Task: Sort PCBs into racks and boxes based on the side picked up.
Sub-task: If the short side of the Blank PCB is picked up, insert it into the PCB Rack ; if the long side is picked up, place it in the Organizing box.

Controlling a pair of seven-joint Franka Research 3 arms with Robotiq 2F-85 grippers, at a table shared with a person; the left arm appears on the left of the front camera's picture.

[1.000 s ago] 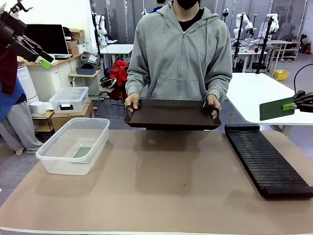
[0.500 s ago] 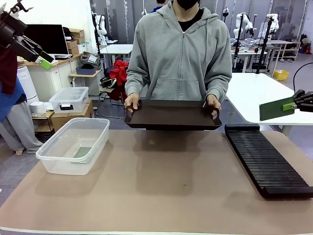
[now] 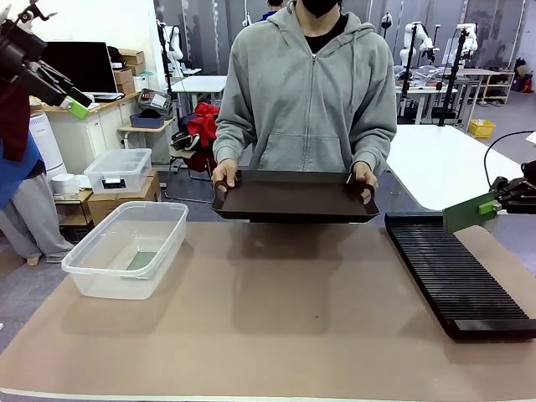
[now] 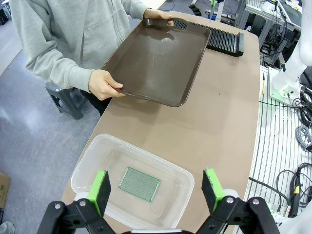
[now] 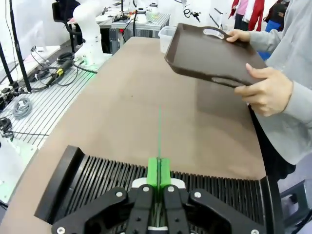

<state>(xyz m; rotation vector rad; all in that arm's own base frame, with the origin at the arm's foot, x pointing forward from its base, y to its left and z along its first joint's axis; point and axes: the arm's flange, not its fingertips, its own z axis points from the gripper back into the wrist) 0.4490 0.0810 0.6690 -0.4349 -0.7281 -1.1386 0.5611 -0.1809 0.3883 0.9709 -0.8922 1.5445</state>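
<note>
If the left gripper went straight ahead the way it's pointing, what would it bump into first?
Probably the PCB lying in the clear box: the open left gripper looks down at a slant into it. How far off it is stays unclear.

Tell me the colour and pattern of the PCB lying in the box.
Green with a fine grid of dots; the PCB shows best in the left wrist view.

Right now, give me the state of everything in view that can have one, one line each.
Left gripper: open, holding nothing, above the clear tub.
Right gripper: shut on a PCB, above the rack.
Held PCB: on edge, above the rack's far end.
Other PCB: flat inside the tub.
Clear tub: no lid.
Rack: slots unfilled.
Brown tray: held off the table by the person's two hands.
</note>
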